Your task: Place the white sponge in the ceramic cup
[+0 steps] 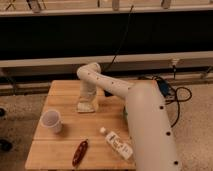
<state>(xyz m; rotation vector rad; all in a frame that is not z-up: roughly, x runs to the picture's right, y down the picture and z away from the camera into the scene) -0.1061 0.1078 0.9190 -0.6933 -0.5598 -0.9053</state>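
The white sponge lies flat on the wooden table, left of its middle. My gripper points down right over the sponge, at or just above it. The ceramic cup stands upright to the front left of the sponge, empty as far as I can see, a hand's width away from the gripper.
A white bottle with a printed label lies on its side at the table's front right, close to my arm. A dark red oblong object lies near the front edge. Cables and a blue item lie on the floor to the right.
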